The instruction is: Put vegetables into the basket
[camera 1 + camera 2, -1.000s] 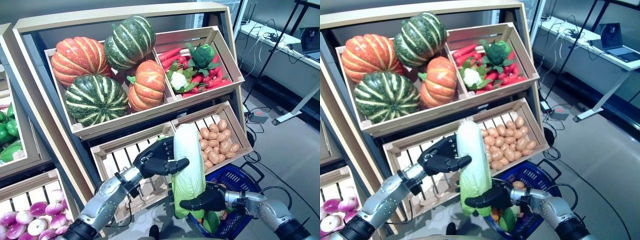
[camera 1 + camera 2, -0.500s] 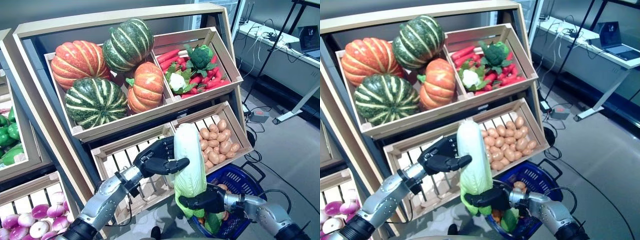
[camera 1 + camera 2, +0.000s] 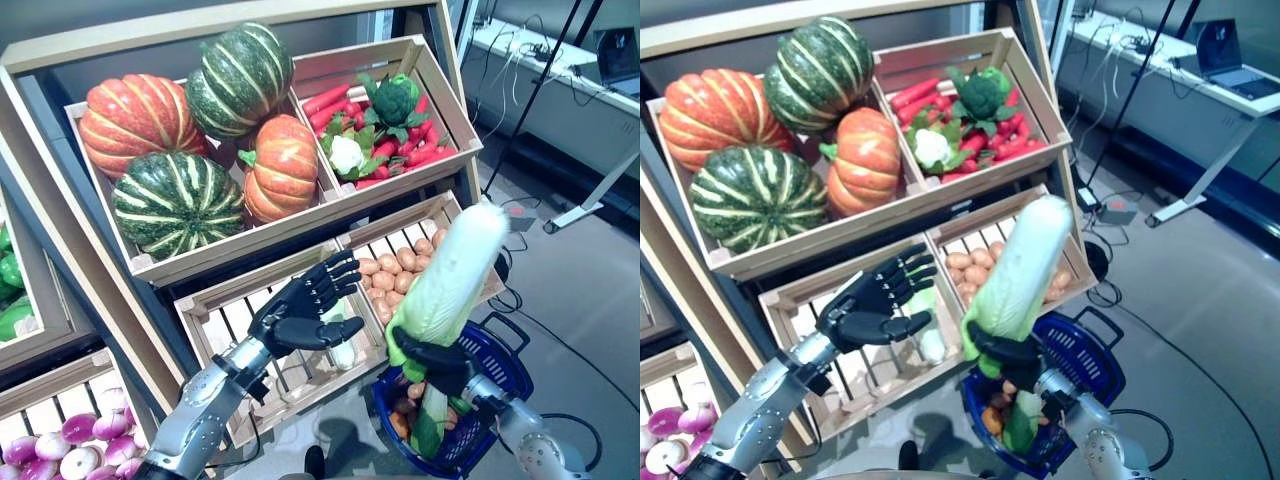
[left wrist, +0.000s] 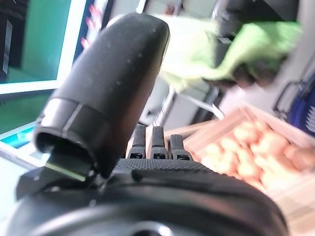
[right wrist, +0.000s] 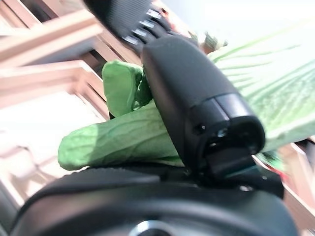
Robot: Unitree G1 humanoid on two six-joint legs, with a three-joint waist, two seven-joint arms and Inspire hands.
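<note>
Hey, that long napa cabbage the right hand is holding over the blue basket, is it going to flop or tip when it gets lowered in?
The cabbage probably stays stiff: it stands straight and slanted with no sag. It looks top-heavy, since the right hand grips only its leafy lower end, so it may tip. The blue basket already holds vegetables, so it will likely lean on the rim rather than lie flat.

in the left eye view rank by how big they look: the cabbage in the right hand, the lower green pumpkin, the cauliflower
1-2. Napa cabbage and lower green pumpkin: too alike, and the cabbage is nearer the camera.
3. Cauliflower, clearly smallest.
</note>
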